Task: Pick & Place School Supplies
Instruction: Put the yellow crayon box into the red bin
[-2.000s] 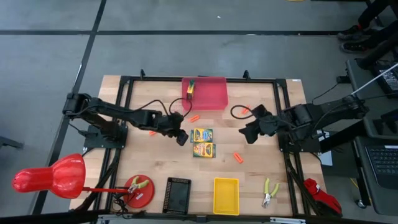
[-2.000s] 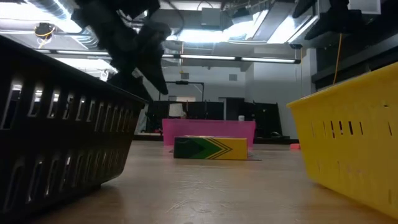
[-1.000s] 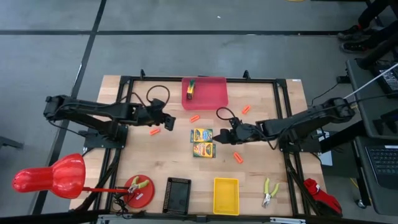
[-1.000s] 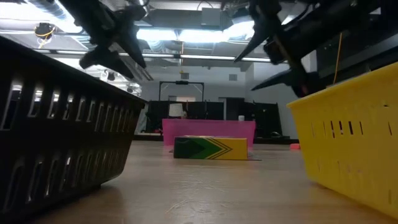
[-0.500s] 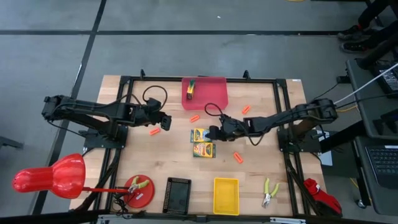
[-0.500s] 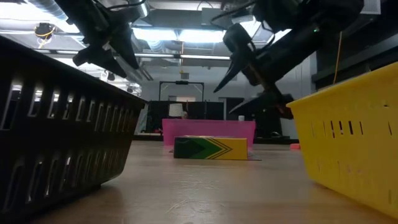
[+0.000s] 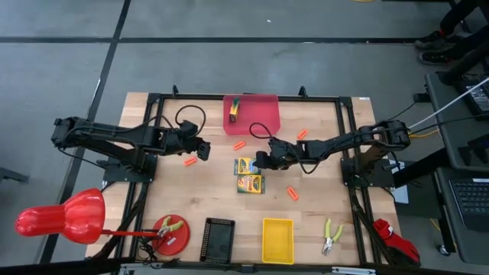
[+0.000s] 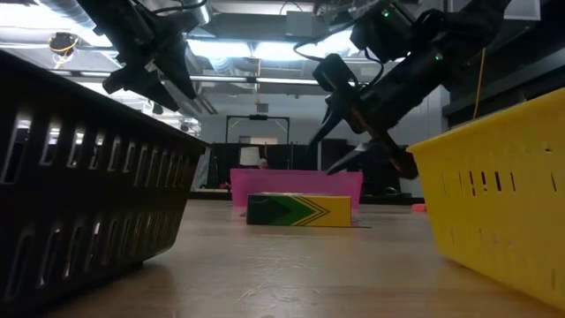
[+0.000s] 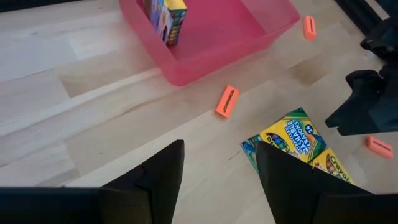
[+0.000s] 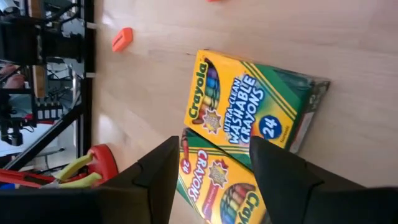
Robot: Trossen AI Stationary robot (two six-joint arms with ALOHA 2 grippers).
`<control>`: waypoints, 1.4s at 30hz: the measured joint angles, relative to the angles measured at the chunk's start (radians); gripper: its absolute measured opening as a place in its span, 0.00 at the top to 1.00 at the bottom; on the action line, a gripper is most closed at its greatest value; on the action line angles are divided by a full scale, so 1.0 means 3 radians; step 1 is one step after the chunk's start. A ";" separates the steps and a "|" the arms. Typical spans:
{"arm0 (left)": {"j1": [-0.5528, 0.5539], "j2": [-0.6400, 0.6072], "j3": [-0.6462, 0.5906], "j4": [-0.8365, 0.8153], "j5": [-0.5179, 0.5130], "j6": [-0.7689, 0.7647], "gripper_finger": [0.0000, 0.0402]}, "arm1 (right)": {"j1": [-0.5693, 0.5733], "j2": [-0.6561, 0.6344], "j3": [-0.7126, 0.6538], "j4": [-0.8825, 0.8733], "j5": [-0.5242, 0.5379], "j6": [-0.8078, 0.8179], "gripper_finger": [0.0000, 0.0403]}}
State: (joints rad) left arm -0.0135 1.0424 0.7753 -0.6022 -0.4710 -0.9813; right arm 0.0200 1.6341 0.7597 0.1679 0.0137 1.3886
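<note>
Crayon boxes: two of them lie flat mid-table, touching along one long side, the upper crayon box [image 7: 247, 166] nearer the pink bin and the lower crayon box [image 7: 250, 184] nearer the yellow basket [image 7: 277, 240]. Both not yet picked. The small yellow-and-green block [image 7: 234, 108] stands inside the pink bin [image 7: 258, 114] at its left end, so I judge one of three supplies done, two left, assuming the bin is the target.

My right gripper [image 7: 262, 160] is stretched out to table centre, hovering just beside the right edge of the upper crayon box. Its fingers [image 10: 163, 180] are spread apart with nothing between them; my right wrist view looks straight past them onto both box faces, so I'm lined up above the boxes, not touching yet. In the low view it hangs well above the tabletop, over the far side of the box edge seen there. Next step, I'd say: lower and close on the upper box, then carry it to the bin.

My left gripper [image 7: 202, 148] waits left of centre, near an orange piece [image 7: 188, 160], fingers parted and holding nothing.

Other stuff: more small orange pieces scattered around the boxes, a black basket [image 7: 219, 239] at the front edge, pliers [image 7: 331, 235] front right, a red dish [image 7: 170, 233] front left with another pair of pliers on it. None of that is involved.
</note>
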 joint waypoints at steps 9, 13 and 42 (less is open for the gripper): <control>0.0000 0.0000 0.0000 0.0015 0.0004 -0.0005 0.51 | 0.0001 0.0050 0.0000 -0.0043 -0.0012 -0.0040 0.51; 0.0000 0.0001 0.0000 0.0025 0.0023 -0.0009 0.51 | 0.0007 0.0153 -0.0003 -0.0036 -0.0024 -0.0039 0.51; 0.0000 0.0001 0.0001 0.0202 0.0181 0.0021 0.51 | 0.0076 0.0113 -0.0003 -0.0496 0.0253 -0.0018 0.63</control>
State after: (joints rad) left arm -0.0135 1.0428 0.7757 -0.5416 -0.4167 -0.9750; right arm 0.0429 1.6680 0.7589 0.0190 0.0897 1.3833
